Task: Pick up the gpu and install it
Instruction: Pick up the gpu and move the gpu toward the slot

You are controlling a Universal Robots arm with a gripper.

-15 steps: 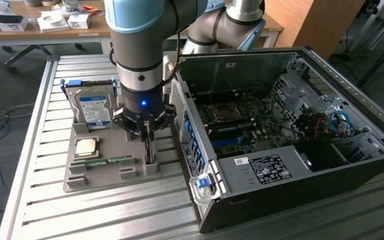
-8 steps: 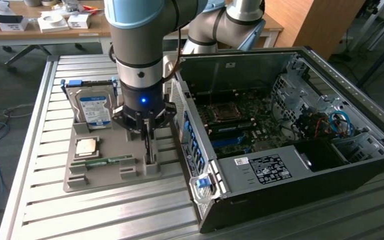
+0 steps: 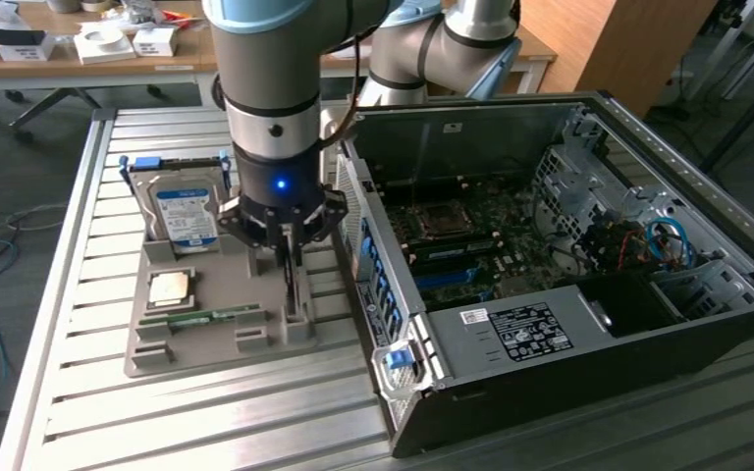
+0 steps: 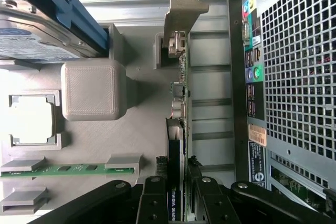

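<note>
Grey printed plastic made up the holder tray (image 3: 207, 345) under me, and it lay on the slatted metal table (image 3: 76, 392), to the exterior view's left of the open computer case (image 3: 573, 285). My gripper (image 3: 286, 257) hung straight down over the tray's edge nearest the case. The gpu (image 3: 295, 294) stood on its long edge in a slot of the tray, just beside the case's rear panel (image 4: 294, 77) but apart from it.

From my wrist I saw the card edge-on. Its silvery bracket (image 4: 184, 9) was at the end away from me, and its dark cooler end sat between my fingers (image 4: 153, 200). I had the hand drawn in most of the way, one finger against each face of the card, so I had hold of it. The card had not lifted and sat low in its slot, upright.

On the same tray the hard drive (image 3: 184, 211), with its blue and white label, stood on edge at the far end. The square processor (image 3: 172, 287) lay flat in its pocket. The green memory stick (image 3: 207, 318) rested across two small supports nearer the front. All three were well apart from my fingers.
</note>
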